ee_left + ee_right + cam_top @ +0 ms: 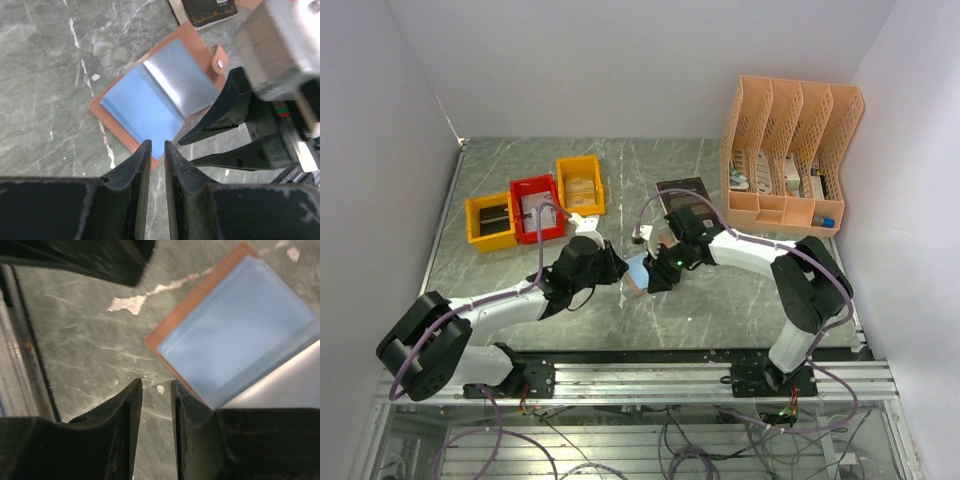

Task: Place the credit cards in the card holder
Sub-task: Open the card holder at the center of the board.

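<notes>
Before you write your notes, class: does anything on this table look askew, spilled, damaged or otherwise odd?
Nothing looks spilled or damaged. The card holder lies open and skewed, diagonal to the edges of the table. The left claw and right claw crowd close to it from either side.

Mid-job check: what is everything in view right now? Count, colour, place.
card holder: one, tan, lying open mid-table
blue sleeve: one, light blue, on one half of the holder
silver sleeve: one, silver-grey, on the other half
book: one, black, just behind the holder
red bin: one, red, rear left
yellow bins: two, yellow, either side of the red bin
file rack: one, peach, rear right
table: one, grey-green marble
left tool: one, black, tips narrowly apart over a holder corner
right tool: one, black, tips narrowly apart at the holder's edge
</notes>
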`<state>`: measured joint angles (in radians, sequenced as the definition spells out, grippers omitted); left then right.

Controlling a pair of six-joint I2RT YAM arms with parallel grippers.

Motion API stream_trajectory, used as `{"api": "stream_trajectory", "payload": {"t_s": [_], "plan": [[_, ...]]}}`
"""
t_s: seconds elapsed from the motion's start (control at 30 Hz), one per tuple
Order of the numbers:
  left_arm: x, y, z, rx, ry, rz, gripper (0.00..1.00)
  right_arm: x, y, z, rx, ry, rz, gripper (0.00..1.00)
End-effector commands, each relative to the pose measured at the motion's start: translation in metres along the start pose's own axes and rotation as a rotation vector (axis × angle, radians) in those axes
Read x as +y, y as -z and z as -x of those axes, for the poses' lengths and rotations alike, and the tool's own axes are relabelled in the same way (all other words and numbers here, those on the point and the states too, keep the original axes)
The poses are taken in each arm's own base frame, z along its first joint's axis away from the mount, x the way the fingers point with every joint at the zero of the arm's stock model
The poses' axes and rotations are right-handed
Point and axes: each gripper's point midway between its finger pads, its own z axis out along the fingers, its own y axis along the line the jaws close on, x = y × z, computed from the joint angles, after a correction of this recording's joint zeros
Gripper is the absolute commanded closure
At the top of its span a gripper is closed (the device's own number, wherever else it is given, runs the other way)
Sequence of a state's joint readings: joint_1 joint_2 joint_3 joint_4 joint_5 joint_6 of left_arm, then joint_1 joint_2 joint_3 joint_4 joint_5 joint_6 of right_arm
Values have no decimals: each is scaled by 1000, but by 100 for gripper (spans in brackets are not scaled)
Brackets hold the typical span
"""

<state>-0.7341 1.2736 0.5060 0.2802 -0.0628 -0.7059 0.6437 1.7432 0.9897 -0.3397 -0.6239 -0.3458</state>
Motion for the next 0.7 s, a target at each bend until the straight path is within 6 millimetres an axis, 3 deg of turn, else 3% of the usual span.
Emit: {"api": "stream_trajectory", "payload": {"t_s": [0.0, 0.17, 0.27, 0.67], "plan": [[-20, -6, 14, -41, 31, -88, 72, 12, 31, 35, -136, 64, 84, 70], [-31, -20, 16, -23, 29, -123, 72, -39, 47, 26, -131, -58, -104, 70], [-34, -30, 13, -6, 30, -133, 72, -55, 48, 15, -92, -79, -191, 70], [16, -58, -37, 184, -43, 69, 73, -81, 43, -14, 15, -137, -269, 69]]}}
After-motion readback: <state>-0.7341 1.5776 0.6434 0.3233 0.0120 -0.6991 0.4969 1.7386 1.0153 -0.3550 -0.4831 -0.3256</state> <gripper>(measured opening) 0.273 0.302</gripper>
